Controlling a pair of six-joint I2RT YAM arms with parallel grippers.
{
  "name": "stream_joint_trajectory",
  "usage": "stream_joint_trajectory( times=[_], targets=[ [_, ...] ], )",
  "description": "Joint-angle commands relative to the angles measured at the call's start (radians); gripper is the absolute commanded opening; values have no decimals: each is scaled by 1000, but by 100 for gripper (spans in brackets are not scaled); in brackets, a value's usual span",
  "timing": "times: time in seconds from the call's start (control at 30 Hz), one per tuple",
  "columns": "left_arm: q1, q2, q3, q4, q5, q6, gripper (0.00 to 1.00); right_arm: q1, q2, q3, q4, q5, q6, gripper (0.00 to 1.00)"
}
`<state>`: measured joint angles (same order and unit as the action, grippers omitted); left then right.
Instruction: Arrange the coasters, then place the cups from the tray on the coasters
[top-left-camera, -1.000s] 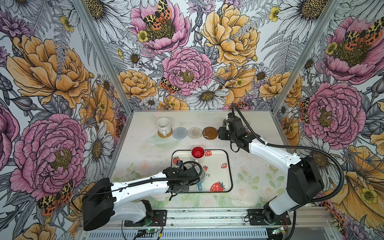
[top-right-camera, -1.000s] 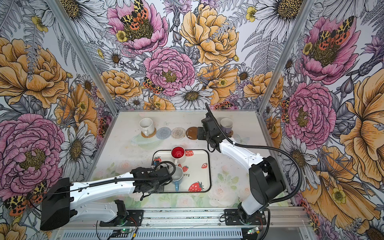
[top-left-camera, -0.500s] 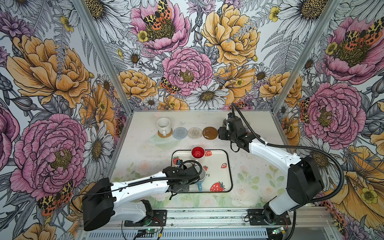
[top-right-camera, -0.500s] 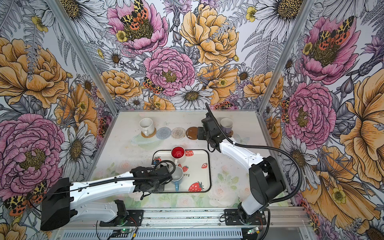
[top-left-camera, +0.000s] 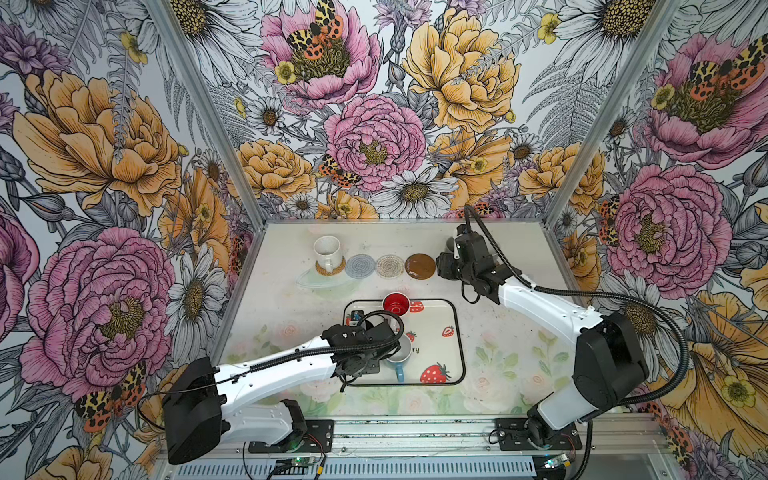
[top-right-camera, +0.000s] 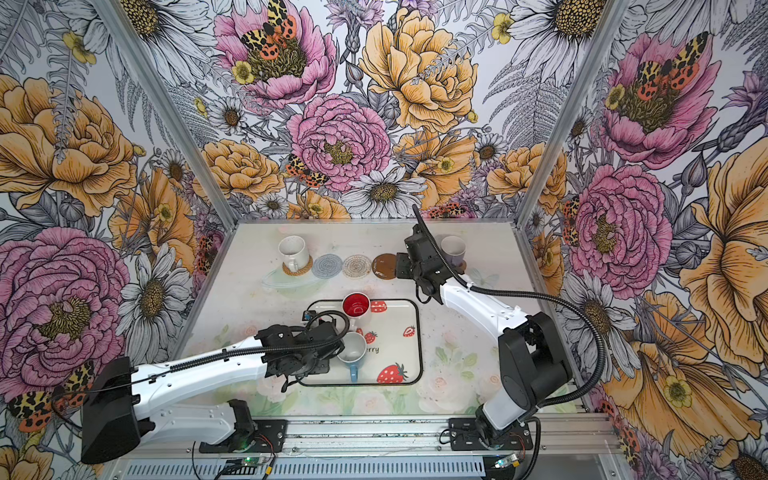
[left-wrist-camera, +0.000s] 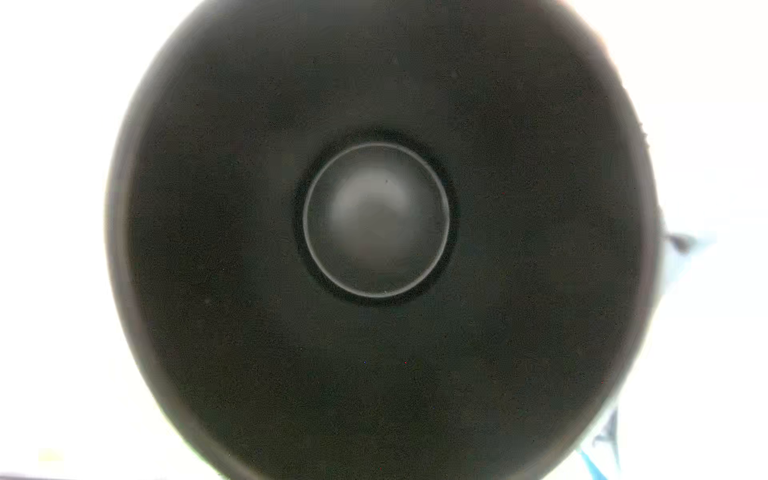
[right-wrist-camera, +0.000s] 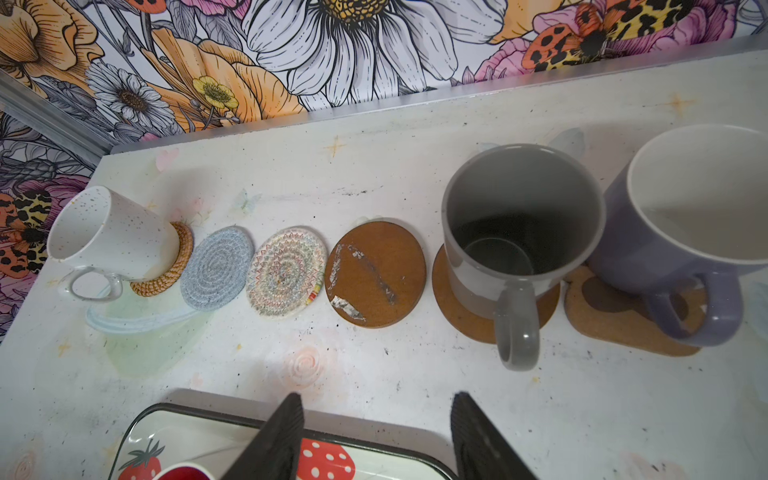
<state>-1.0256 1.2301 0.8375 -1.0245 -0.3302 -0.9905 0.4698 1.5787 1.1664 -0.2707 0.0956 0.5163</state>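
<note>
Left wrist view is filled by the dark inside of the black mug (left-wrist-camera: 374, 332), seen straight down to its round floor. In both top views the left gripper (top-left-camera: 380, 332) hangs over the left part of the tray (top-left-camera: 436, 345). We cannot tell whether its jaws are closed on the mug: the gripper's body hides them from above, and the wrist picture shows no finger. Over the past second we find the left gripper has risen and shifted a little; the right arm holds its pose and no cup has left the tray. We read that as the lift just begun.

Across the surface (top-left-camera: 291, 299), the right gripper (right-wrist-camera: 378, 399) stands open and empty, fingers apart, near the row of coasters by the far wall. Three places are filled: the white mug (right-wrist-camera: 112, 232) on the rattan coaster (right-wrist-camera: 166, 266), the grey mug (right-wrist-camera: 523, 224) on a brown disc (right-wrist-camera: 457, 307), and the lavender mug (right-wrist-camera: 685, 216) on the paw-shaped coaster (right-wrist-camera: 615, 324). Three wait bare between them: the blue-grey coaster (right-wrist-camera: 216, 268), the beaded coaster (right-wrist-camera: 286, 270) and the second brown disc (right-wrist-camera: 376, 274). Beside the black mug on the tray stand the red-lined mug (top-left-camera: 396, 302) and the light blue mug (top-left-camera: 399, 357), so by our count three cups remain to be moved.
</note>
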Motion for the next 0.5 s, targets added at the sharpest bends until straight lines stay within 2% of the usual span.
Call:
stream_joint_trajectory(
  times=[0.0, 0.47],
  targets=[
    [29, -34, 59, 10, -73, 28, 0, -8, -21, -4, 30, -11, 11, 59],
    [140, 18, 168, 14, -116, 151, 0, -17, -12, -1, 34, -26, 9, 59]
  ],
)
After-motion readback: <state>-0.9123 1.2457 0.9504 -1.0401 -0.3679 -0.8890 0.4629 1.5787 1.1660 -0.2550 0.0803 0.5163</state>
